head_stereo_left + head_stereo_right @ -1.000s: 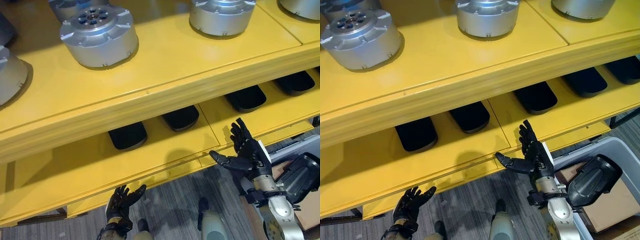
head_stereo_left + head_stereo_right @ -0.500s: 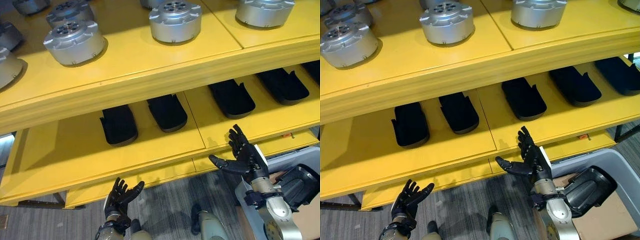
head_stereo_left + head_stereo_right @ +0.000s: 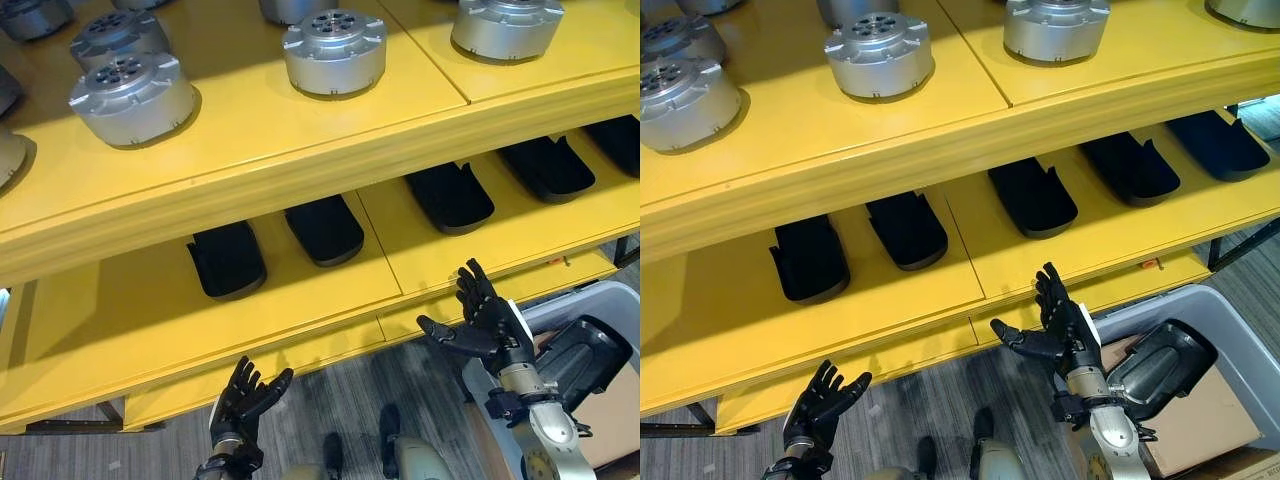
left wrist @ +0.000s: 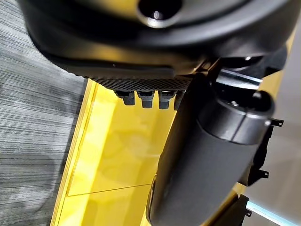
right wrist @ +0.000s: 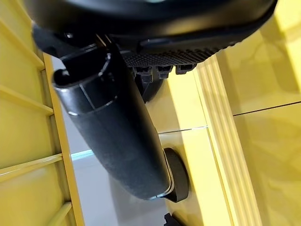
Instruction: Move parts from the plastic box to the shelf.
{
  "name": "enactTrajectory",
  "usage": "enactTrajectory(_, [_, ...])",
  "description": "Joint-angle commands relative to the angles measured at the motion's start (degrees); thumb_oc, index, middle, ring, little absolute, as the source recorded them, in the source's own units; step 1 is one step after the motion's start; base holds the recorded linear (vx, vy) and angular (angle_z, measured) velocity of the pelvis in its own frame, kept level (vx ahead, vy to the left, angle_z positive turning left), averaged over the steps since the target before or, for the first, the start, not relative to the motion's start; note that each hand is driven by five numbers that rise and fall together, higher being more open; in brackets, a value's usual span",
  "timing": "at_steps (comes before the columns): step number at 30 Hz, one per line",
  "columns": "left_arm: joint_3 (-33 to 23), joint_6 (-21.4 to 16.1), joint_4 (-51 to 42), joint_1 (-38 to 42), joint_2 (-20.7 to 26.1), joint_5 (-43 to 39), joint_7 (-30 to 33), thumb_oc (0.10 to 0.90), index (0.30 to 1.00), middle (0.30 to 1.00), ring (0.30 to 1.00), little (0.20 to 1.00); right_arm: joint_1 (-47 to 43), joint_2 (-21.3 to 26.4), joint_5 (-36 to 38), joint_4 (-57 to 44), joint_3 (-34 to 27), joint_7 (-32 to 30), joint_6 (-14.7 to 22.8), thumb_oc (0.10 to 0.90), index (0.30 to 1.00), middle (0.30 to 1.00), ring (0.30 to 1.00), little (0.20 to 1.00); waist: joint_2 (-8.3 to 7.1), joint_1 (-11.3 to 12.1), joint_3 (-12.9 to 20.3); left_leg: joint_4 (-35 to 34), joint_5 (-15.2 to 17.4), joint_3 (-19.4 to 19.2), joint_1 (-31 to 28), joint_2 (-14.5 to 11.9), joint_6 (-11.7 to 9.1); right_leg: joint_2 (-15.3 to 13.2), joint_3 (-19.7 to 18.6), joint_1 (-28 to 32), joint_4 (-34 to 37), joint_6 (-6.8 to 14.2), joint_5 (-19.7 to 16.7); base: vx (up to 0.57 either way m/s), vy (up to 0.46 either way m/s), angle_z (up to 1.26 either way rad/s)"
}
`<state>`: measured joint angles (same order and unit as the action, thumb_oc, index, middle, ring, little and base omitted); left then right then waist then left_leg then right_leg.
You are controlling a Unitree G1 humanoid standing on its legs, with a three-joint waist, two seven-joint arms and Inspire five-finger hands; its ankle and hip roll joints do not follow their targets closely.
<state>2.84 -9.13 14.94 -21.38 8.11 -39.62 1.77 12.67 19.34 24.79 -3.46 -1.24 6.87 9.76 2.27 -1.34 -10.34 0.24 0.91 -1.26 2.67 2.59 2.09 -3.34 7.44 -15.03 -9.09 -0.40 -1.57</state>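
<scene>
The yellow shelf (image 3: 300, 165) has three levels in view. Several round silver metal parts (image 3: 334, 50) stand on the upper level. Several black curved parts (image 3: 325, 228) lie in a row on the middle level. At the lower right stands a grey plastic box (image 3: 1232, 338) with a black part (image 3: 1160, 365) in it. My right hand (image 3: 487, 322) is open and empty, in front of the middle shelf's edge, just left of the box. My left hand (image 3: 245, 395) is open and empty, high over the floor in front of the shelf's front edge. Both wrist views show straight fingers (image 4: 150, 98) and a thumb (image 5: 117, 127) before yellow shelf surfaces.
A brown cardboard piece (image 3: 1225, 415) lies in the plastic box under the black part. Grey wood-patterned floor (image 3: 340, 400) runs below the shelf. The middle level has bare yellow surface (image 3: 110, 310) at its left end.
The whole picture has shifted as the camera moved, bringing more of the shelf and the box into view. Both hands stay open and empty near the middle shelf's edge.
</scene>
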Motion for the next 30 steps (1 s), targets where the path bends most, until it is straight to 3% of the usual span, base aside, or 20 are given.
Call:
enactTrajectory(1, [-2.1, -5.4, -6.5, 7.1, 2.9, 1.9, -3.1, 0.9, 1.0, 1.0, 1.0, 1.0, -4.3, 0.5, 0.1, -1.6, -0.5, -0.4, 5.2, 0.9, 1.0, 1.0, 1.0, 1.0, -1.93, -1.3, 4.2, -2.8, -1.0, 1.4, -0.7, -0.5, -2.0, -3.3, -1.5, 11.5, 10.4, 6.6, -1.1, 0.02, 0.089, -0.04])
enactTrajectory(5, [-1.9, -5.3, -6.8, 7.5, 3.5, 2.2, -2.8, 0.9, 1.0, 1.0, 1.0, 1.0, -4.5, -0.3, -0.4, -1.4, -0.8, -1.3, 5.1, 0.9, 1.0, 1.0, 1.0, 1.0, -2.13, -1.3, 4.2, -4.1, -1.1, 0.7, -1.6, 0.0, -1.4, -3.9, -2.4, 11.0, 10.1, 7.3, -1.6, 0.01, 0.144, -0.06])
enactTrajectory(15, [0.0, -4.5, -8.1, 10.7, 7.3, 5.3, -1.5, 0.9, 1.0, 1.0, 1.0, 1.0, -3.8, -4.0, -0.1, -2.4, -3.4, -4.4, 4.8, 0.9, 1.0, 1.0, 1.0, 1.0, -3.11, -4.0, 2.4, -5.2, 0.0, -2.9, -3.1, 1.3, 1.2, -5.3, -5.2, 5.8, 2.4, 9.8, -2.4, -0.02, 0.142, -0.18])
enactTrajectory(17, [0.0, -4.5, -8.3, 10.9, 7.8, 5.7, -1.5, 0.9, 1.0, 1.0, 1.0, 1.0, -4.1, -4.5, 0.1, -2.4, -3.2, -4.6, 4.7, 0.9, 1.0, 1.0, 1.0, 1.0, -3.13, -4.0, 1.2, -5.2, 0.2, -4.9, -3.2, 1.1, 1.5, -6.3, -3.0, 3.8, 0.2, 10.7, -4.0, -0.11, 0.137, -0.34])
enactTrajectory(20, [-1.2, -4.1, -9.4, 10.4, 8.3, 5.6, -1.2, 0.9, 1.0, 1.0, 1.0, 1.0, -5.7, -5.2, -0.3, -1.8, -1.8, -5.2, 4.7, 0.9, 1.0, 1.0, 1.0, 1.0, -1.59, -0.6, 0.5, -4.9, 0.3, -9.9, -2.8, -1.1, 1.2, -13.8, 13.4, 4.5, -5.1, 10.3, -2.4, -0.07, 0.116, -1.22])
enactTrajectory(21, [-1.3, -3.9, -9.5, 10.1, 8.1, 5.4, -1.2, 0.9, 1.0, 1.0, 1.0, 1.0, -6.1, -5.4, -1.0, -1.7, -1.3, -5.4, 4.4, 0.9, 1.0, 1.0, 1.0, 1.0, -1.1, 0.0, 1.0, -5.0, 1.4, -10.9, -3.6, -1.7, 1.1, -15.9, 15.2, 5.7, -8.0, 10.7, -1.1, 0.07, 0.097, -1.28])
enactTrajectory(23, [-0.9, -3.5, -9.3, 10.4, 8.3, 4.9, -1.5, 0.9, 1.0, 1.0, 1.0, 1.0, -6.4, -5.6, -1.1, -1.8, -0.7, -5.0, 4.0, 0.9, 1.0, 1.0, 1.0, 1.0, -1.48, -0.3, 1.4, -5.0, 1.7, -12.5, -4.2, -1.7, 1.6, -16.4, 12.6, 6.8, -10.0, 10.6, -0.6, 0.04, 0.029, -1.0])
enactTrajectory(25, [-0.9, -3.5, -9.5, 10.4, 8.2, 4.4, -1.2, 0.9, 1.0, 1.0, 1.0, 1.0, -6.4, -6.0, -1.4, -1.5, -0.4, -5.5, 3.9, 0.9, 1.0, 1.0, 1.0, 1.0, -1.64, 0.3, 2.1, -4.8, 2.1, -14.2, -4.3, -1.6, 1.7, -18.1, 12.5, 8.7, -9.5, 11.0, -0.9, -0.03, -0.012, -0.86])
enactTrajectory(28, [-1.7, -3.1, -10.4, 9.8, 7.7, 4.2, -1.2, 0.9, 1.0, 1.0, 1.0, 1.0, -6.6, -6.3, -2.1, -0.9, 0.1, -6.0, 3.3, 0.9, 1.0, 1.0, 1.0, 1.0, -2.51, 1.9, 3.7, -4.6, 2.5, -16.3, -3.9, -1.0, 1.2, -21.6, 14.9, 12.1, -3.5, 13.0, -5.3, 0.0, -0.095, -0.6])
enactTrajectory(30, [-2.0, -3.1, -10.2, 9.5, 7.8, 4.4, -1.2, 0.9, 1.0, 1.0, 1.0, 1.0, -6.3, -6.4, -2.2, -1.0, 0.1, -6.0, 3.1, 0.9, 1.0, 1.0, 1.0, 1.0, -2.93, 2.0, 4.4, -4.5, 2.6, -17.0, -3.8, -1.0, 0.9, -21.9, 14.9, 13.4, 0.2, 13.6, -7.1, 0.01, -0.105, -0.5])
